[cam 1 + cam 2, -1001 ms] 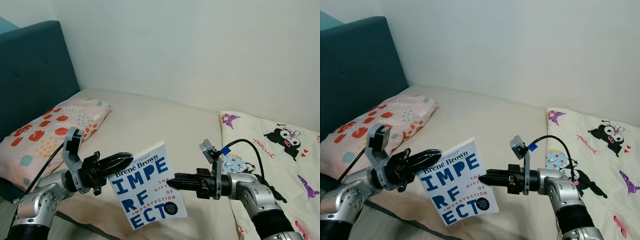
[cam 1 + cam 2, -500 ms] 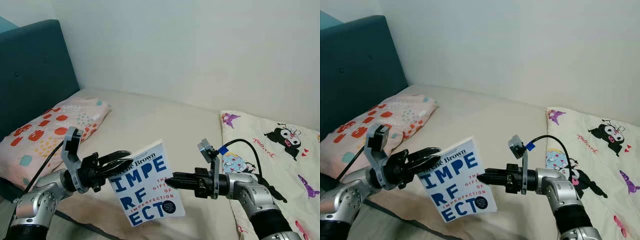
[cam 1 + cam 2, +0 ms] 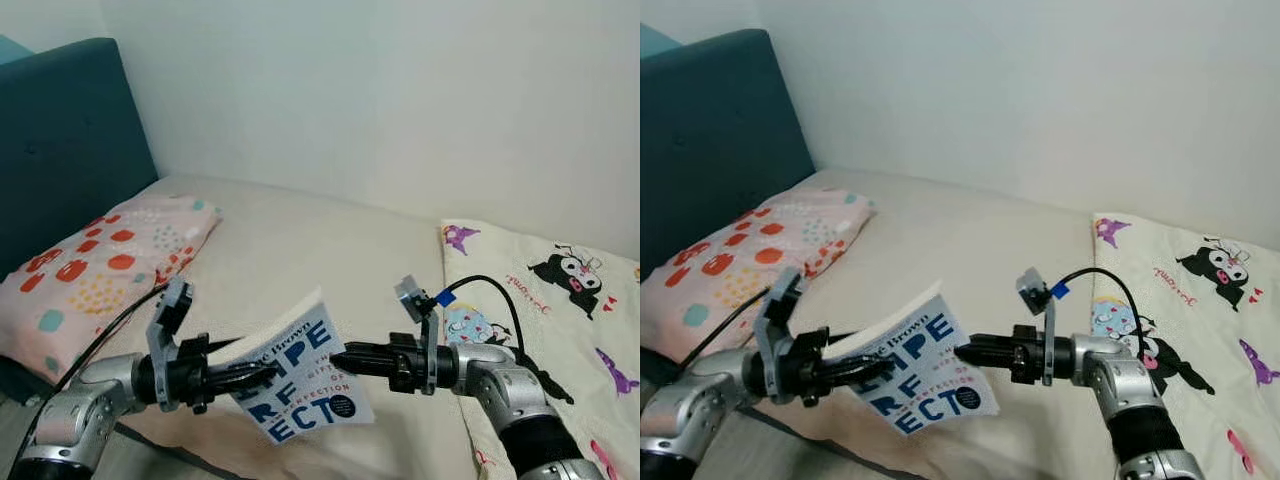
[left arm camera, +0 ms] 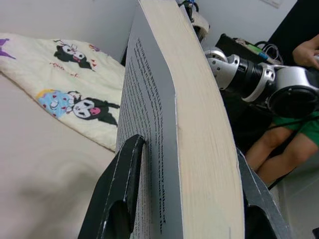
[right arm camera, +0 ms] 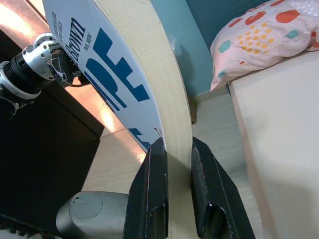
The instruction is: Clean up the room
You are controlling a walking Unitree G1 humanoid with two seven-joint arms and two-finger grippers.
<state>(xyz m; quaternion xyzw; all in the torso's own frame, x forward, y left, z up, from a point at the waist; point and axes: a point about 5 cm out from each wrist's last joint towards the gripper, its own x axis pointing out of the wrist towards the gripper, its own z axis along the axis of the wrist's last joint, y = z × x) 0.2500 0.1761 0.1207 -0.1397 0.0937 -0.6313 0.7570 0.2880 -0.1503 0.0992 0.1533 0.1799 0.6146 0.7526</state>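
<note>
Currently only the right gripper grasps one book (image 3: 305, 380) in the air over the near edge of the bed (image 3: 330, 250). Left gripper (image 3: 262, 375) comes in from the left, jaws open around the book's left edge; in the left wrist view one finger (image 4: 119, 194) lies flat against the back cover with small print, the other on the far side of the page block. Right gripper (image 3: 338, 357) comes in from the right, jaws clenched on the book's right edge; right wrist view has both fingers (image 5: 152, 194) pinching the pages and the blue-lettered cover. Book is tilted, front cover facing up and toward the camera, white with big blue letters and a dark round sticker; top edge curls up a bit, page block bowed in both wrist views

Bed has a plain beige sheet. Pink pillow (image 3: 90, 275) with red and coloured spots lies at the left by the dark teal headboard (image 3: 60, 150). Cream blanket (image 3: 560, 300) with cartoon characters covers the right side, under the right arm. White wall (image 3: 400, 90) behind. Left wrist view also catches a person's bare legs (image 4: 279, 154) in green shorts past the right arm
</note>
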